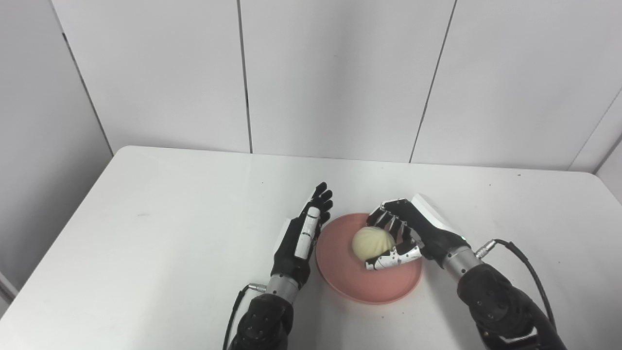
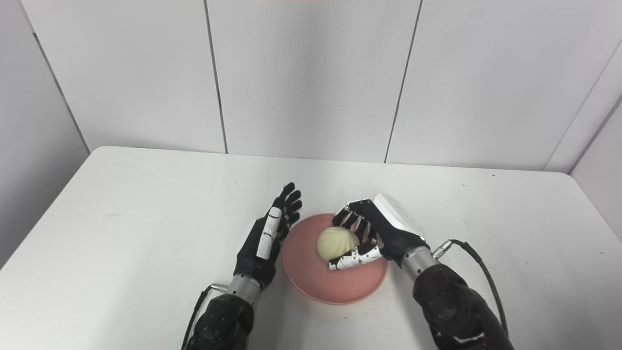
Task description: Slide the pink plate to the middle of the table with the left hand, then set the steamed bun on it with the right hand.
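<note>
Cream steamed bun [image 1: 372, 242], pleats up, on pink plate [image 1: 350, 277].

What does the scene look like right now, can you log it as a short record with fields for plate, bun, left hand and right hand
plate: pink plate, near the middle of the white table
bun: steamed bun over the plate, contact unclear
left hand: left hand open, beside the plate's left rim
right hand: right hand wrapped around the bun
</note>
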You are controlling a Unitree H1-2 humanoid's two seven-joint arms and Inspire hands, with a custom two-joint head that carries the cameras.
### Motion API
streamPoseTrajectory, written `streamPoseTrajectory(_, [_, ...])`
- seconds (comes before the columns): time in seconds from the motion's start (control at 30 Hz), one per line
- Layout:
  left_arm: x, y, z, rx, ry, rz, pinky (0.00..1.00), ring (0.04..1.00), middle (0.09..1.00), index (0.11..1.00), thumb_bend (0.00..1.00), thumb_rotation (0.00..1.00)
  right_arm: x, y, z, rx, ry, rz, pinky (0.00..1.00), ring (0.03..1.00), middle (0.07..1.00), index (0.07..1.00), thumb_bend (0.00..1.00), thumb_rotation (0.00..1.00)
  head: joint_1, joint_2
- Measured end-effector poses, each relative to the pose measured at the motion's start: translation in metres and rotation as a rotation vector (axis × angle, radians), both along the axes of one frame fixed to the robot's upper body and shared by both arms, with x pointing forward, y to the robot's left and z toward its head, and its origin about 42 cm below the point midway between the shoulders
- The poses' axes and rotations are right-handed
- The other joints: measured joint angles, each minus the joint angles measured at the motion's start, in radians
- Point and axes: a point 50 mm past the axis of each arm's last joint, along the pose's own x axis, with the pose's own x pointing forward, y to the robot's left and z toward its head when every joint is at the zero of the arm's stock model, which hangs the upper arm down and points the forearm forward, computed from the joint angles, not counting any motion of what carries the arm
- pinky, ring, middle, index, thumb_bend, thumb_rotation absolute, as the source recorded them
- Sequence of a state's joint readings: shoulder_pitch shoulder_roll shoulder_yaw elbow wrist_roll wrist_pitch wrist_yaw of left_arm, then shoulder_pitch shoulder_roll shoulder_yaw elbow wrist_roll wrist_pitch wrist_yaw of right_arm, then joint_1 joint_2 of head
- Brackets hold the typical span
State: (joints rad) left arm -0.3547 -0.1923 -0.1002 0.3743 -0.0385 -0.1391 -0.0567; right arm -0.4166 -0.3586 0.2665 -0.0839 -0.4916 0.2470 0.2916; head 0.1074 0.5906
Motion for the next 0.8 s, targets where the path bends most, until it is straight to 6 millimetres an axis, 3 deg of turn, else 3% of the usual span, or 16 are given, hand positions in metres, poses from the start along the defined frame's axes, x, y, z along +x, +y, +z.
streamPoseTrajectory(0.1, [-0.001,0.001,0.0,-0.001,0.0,0.0,0.98,0.965,0.959,0.933,0.59,0.99,-0.003,0.0,-0.005,-0.021,-0.035,0.015,0.34,0.401,0.499,0.525,0.51,0.0,-0.005,0.003])
streamPoseTrajectory(0.13, [-0.001,0.001,0.0,-0.001,-0.001,0.0,0.98,0.969,0.962,0.938,0.6,0.99,-0.005,0.001,-0.007,-0.03,-0.05,0.029,0.42,0.51,0.497,0.507,0.52,0.0,-0.008,0.005])
streamPoseTrajectory(0.17, [-0.002,0.001,0.0,-0.001,0.0,-0.001,0.98,0.97,0.964,0.939,0.6,1.0,-0.007,0.003,-0.008,-0.039,-0.056,0.041,0.45,0.547,0.497,0.501,0.52,0.0,-0.008,0.005])
streamPoseTrajectory(0.23, [-0.002,0.001,0.0,0.001,0.0,-0.01,0.99,0.976,0.967,0.943,0.6,1.0,-0.012,0.005,-0.011,-0.047,-0.065,0.062,0.49,0.609,0.689,0.708,0.62,0.0,-0.012,0.006])
streamPoseTrajectory(0.27, [-0.002,0.001,0.0,0.002,-0.001,-0.013,0.99,0.975,0.966,0.941,0.6,1.0,-0.014,0.006,-0.011,-0.05,-0.073,0.074,0.52,0.642,0.729,0.746,0.63,0.02,-0.012,0.006])
streamPoseTrajectory(0.37, [-0.002,0.001,0.0,0.003,-0.001,-0.017,1.0,0.978,0.969,0.946,0.61,1.0,-0.018,0.006,-0.014,-0.064,-0.087,0.091,0.65,0.788,0.83,0.827,0.63,0.17,-0.024,0.012])
streamPoseTrajectory(0.4, [-0.002,0.002,0.0,0.003,-0.001,-0.018,1.0,0.978,0.969,0.946,0.61,1.0,-0.019,0.006,-0.015,-0.066,-0.09,0.091,0.65,0.792,0.832,0.829,0.63,0.17,-0.025,0.012])
streamPoseTrajectory(0.43, [-0.002,0.002,0.0,0.003,-0.001,-0.019,1.0,0.979,0.968,0.945,0.61,0.99,-0.02,0.005,-0.016,-0.071,-0.093,0.094,0.71,0.844,0.873,0.864,0.64,0.26,-0.028,0.015])
streamPoseTrajectory(0.6, [-0.004,0.005,-0.001,-0.013,0.014,-0.019,1.0,0.978,0.965,0.942,0.61,0.98,-0.025,0.0,-0.021,-0.098,-0.095,0.106,0.85,0.942,0.948,0.924,0.67,0.49,-0.028,0.018])
streamPoseTrajectory(0.8, [-0.006,0.006,-0.001,-0.01,0.022,-0.021,1.0,0.977,0.965,0.939,0.61,0.97,-0.03,-0.003,-0.026,-0.143,-0.091,0.108,0.97,0.999,0.998,0.934,0.68,0.59,-0.028,0.023])
